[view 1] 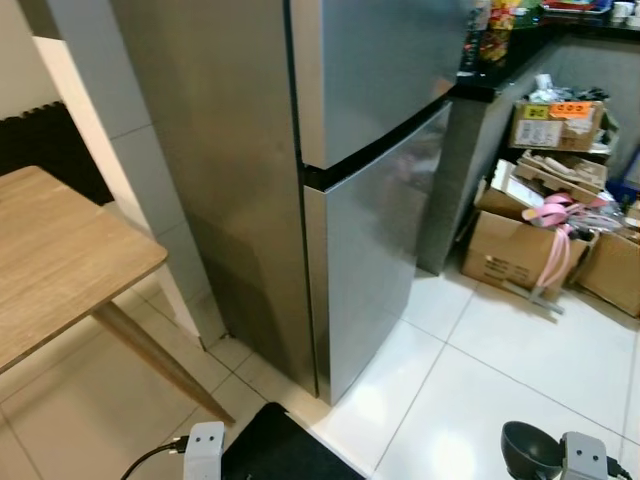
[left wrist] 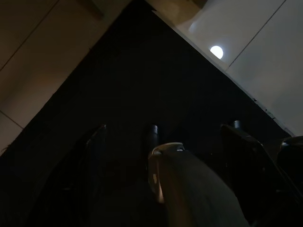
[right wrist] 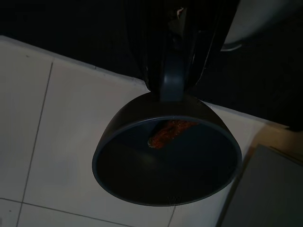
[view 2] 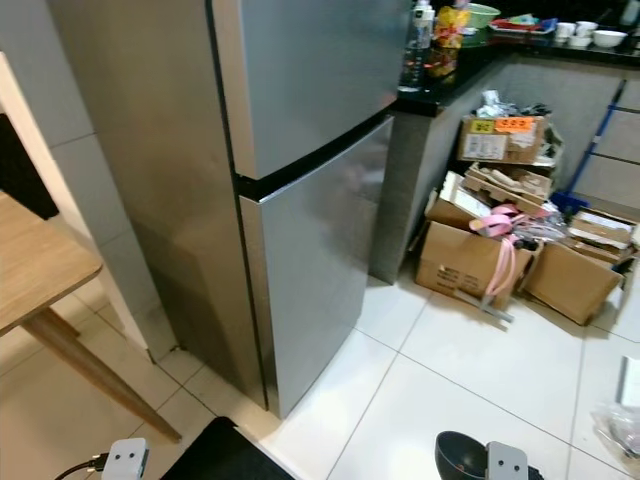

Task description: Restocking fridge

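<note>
Both doors of the fridge (view 1: 370, 200) are closed, so nothing is stocked yet; the right gripper (right wrist: 173, 71) is clamped on a dark bowl (right wrist: 165, 156) holding an orange-red piece of food (right wrist: 166, 132), low above the floor, while the left gripper (left wrist: 163, 151) hangs idle, fingers spread.

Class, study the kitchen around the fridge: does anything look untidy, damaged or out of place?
Yes. Beside the closed fridge, torn cardboard boxes lie heaped on the floor under the counter, flaps open, a pink strap spilling over them. The fridge itself looks undamaged.
</note>
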Controlling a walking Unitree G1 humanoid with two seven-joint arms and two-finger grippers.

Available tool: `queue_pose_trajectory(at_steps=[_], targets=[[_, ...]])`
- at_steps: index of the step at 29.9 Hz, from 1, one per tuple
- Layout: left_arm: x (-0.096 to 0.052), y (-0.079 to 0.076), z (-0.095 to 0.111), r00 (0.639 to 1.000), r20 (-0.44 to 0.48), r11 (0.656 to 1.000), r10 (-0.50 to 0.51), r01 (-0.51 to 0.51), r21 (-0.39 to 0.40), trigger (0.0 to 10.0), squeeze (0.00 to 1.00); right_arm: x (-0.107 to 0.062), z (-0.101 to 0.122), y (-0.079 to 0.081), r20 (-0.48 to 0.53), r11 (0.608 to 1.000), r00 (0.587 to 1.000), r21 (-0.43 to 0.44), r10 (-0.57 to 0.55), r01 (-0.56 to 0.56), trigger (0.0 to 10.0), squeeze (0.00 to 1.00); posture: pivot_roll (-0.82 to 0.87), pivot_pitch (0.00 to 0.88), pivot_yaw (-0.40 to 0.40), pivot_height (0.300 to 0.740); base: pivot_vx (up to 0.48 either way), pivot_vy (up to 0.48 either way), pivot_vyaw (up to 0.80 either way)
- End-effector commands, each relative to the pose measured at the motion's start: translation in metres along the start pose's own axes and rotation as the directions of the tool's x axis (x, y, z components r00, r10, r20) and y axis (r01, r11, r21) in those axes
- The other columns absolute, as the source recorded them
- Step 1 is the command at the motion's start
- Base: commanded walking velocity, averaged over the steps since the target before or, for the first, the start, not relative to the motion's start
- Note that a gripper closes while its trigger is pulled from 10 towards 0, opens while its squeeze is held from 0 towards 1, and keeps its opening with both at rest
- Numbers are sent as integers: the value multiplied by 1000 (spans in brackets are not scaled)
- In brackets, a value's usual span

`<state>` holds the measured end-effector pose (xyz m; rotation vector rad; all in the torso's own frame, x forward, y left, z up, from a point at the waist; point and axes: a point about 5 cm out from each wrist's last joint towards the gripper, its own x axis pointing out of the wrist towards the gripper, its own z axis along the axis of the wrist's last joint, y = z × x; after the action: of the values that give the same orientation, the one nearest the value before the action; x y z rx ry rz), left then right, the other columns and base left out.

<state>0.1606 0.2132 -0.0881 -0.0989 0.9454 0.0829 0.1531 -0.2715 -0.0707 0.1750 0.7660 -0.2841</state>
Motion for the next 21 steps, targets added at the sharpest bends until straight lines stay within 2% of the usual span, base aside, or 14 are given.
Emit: queue_pose_trajectory(at_steps=[1, 13, 21], targets=[[-1, 3, -1, 1000, -7, 1000, 10, -10, -15, 10000, 0, 1, 2, 5, 8, 1000, 1000, -13, 17, -17, 10000, 0, -74, 0, -5, 740, 0, 0, 0], [-1, 1, -4, 1000, -16, 1000, -3, 3, 14, 10000, 0, 2, 0, 9, 1, 999, 999, -21, 34, -33, 10000, 0, -71, 0, -5, 740, 0, 0, 0], [-1, 3, -4, 1000, -19, 1000, -4, 4, 19, 10000, 0, 2, 0, 9, -1, 999, 999, -25, 37, -37, 10000, 0, -71, 0, -5, 740, 250, 0, 0]])
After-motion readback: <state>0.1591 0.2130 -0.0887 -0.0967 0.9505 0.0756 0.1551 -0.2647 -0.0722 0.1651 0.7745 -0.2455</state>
